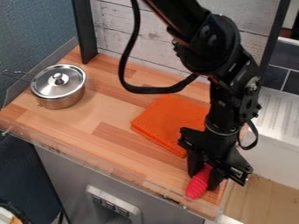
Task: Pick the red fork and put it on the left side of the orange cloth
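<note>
Currently, the gripper (205, 177) hangs just beside the orange cloth (174, 119); its jaws seem closed around the red fork (198, 185).

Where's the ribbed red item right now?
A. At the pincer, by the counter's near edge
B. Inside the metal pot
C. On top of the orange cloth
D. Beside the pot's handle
A: the ribbed red item is down at the pincer by the near edge of the wooden counter, off the orange cloth and well away from the metal pot.
</note>
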Robot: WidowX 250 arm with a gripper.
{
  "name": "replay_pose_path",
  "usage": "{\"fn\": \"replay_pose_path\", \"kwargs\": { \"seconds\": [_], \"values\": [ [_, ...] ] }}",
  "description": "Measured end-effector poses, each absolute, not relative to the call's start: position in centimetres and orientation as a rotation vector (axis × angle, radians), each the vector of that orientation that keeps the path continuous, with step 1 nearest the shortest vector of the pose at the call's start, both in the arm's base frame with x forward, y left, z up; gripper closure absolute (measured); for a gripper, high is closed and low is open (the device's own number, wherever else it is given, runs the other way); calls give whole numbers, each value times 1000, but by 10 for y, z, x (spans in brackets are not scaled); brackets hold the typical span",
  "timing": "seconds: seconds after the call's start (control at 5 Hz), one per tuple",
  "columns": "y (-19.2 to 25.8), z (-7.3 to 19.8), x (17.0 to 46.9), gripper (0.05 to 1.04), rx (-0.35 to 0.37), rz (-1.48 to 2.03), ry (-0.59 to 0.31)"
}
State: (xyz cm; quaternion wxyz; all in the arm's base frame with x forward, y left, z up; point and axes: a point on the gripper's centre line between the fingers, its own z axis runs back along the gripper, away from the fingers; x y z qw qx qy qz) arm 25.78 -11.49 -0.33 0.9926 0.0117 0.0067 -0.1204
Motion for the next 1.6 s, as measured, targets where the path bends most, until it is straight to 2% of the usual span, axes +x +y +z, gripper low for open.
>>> {"fn": "replay_pose_path", "kwargs": {
  "seconds": [0.2, 0.4, 0.6, 0.8, 1.2, 1.6],
  "values": [
    [-105, 22, 261, 683, 45, -264, -43],
    [-78, 49, 277, 683, 56, -215, -136],
    [-34, 56, 292, 683, 75, -90, -142],
    [-6, 32, 308, 683, 84, -32, -64],
    [44, 10, 336, 683, 103, 22, 9],
    [79, 9, 341, 683, 106, 42, 66]
  ]
}}
